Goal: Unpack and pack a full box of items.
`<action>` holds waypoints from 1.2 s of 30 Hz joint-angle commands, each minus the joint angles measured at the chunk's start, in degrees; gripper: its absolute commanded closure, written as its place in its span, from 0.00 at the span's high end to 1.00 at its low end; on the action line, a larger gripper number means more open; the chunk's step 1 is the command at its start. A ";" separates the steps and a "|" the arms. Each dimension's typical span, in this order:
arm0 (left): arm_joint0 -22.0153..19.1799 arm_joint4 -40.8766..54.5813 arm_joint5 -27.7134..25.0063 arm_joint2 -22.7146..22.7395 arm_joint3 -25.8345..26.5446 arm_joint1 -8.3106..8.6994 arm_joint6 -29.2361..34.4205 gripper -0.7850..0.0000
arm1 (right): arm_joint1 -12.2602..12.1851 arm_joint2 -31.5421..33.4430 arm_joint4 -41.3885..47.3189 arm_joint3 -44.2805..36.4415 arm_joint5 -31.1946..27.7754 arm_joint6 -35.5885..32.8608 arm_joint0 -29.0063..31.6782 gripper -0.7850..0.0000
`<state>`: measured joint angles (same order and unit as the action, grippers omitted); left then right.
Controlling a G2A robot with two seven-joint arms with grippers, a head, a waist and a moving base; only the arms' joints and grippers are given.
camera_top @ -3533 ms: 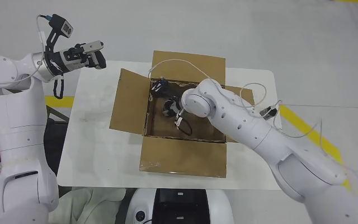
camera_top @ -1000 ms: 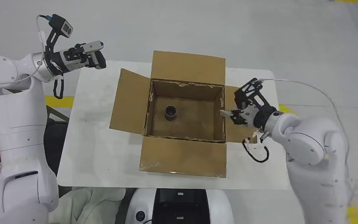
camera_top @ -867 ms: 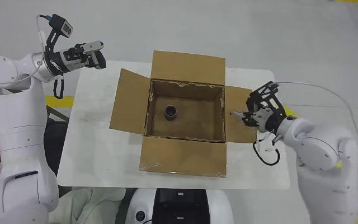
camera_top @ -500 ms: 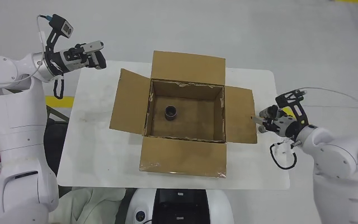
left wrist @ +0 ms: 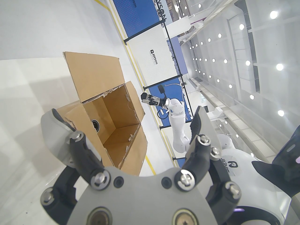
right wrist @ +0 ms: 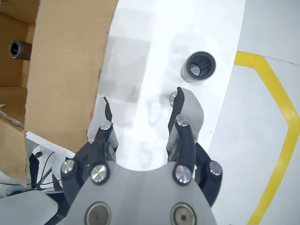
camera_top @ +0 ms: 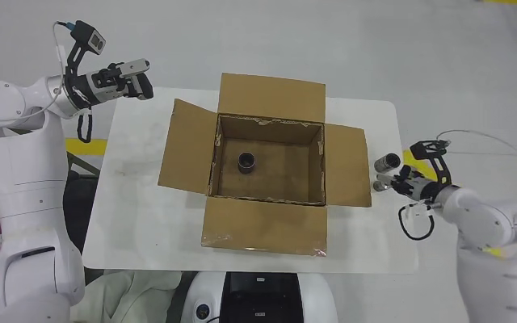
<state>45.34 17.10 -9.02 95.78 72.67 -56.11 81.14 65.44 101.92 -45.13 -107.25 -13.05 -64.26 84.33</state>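
The right claw (right wrist: 142, 99), spread and empty, hovers over the bare counter (camera_top: 137, 202) strip between the box (camera_top: 266, 226)'s right flap and the counter edge. A grey cylinder (right wrist: 198, 67) sits just beside one fingertip. A dark cylinder (camera_top: 247, 163) stands inside the box. The left claw (camera_top: 144, 78), also spread, hangs off the box's far-left corner.

A white table (camera_top: 137, 202) stands on a pale grey floor (camera_top: 404, 40) marked with yellow lines (right wrist: 248, 56) — beyond, blue and white panels (left wrist: 140, 8) and rows of ceiling lights (left wrist: 273, 14) line a high hall.
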 commanded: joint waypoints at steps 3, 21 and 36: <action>0.00 0.00 0.00 0.00 0.00 0.00 0.00 1.00 | -0.23 -1.20 -1.76 2.44 1.17 0.31 -0.71 0.70; 0.00 0.00 0.00 0.00 0.00 0.00 0.00 1.00 | -0.61 -6.74 -5.50 11.52 8.84 3.12 -4.06 0.70; 0.00 0.00 0.00 0.00 0.00 0.00 0.00 1.00 | -0.50 -11.32 -7.53 15.94 14.34 5.52 -6.83 0.85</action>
<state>45.34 17.10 -9.02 95.78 72.67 -56.11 81.14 64.93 90.79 -52.65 -91.51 1.15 -58.93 77.64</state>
